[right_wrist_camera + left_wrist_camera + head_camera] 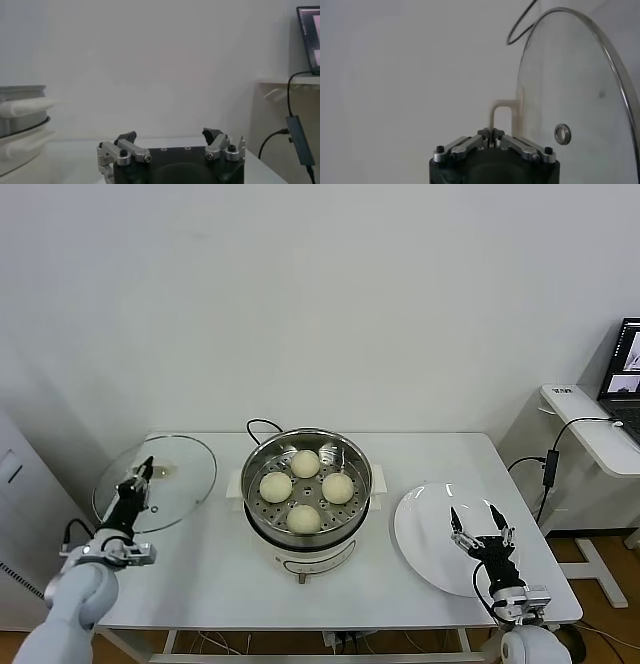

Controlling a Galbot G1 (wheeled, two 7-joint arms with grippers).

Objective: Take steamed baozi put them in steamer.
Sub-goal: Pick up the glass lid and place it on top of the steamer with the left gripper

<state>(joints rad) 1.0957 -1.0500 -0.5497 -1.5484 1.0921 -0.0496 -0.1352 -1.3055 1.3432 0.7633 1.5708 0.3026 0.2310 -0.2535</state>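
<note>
Several cream-white baozi (304, 464) lie in the shiny steel steamer (258, 454) on its white pot base at the table's middle. My right gripper (476, 521) is open and empty, over the flat white plate (420, 524) to the steamer's right; the plate has no buns on it. The steamer's side shows in the right wrist view (20, 120). My left gripper (146, 467) is shut at the table's left, holding the glass lid's handle. In the left wrist view its fingertips (492, 133) meet on the lid's handle.
A black wire handle sticks out at the steamer's back. A side desk with a laptop (625, 364) and hanging cables stands to the right. The table's front edge (330, 627) lies near both arms.
</note>
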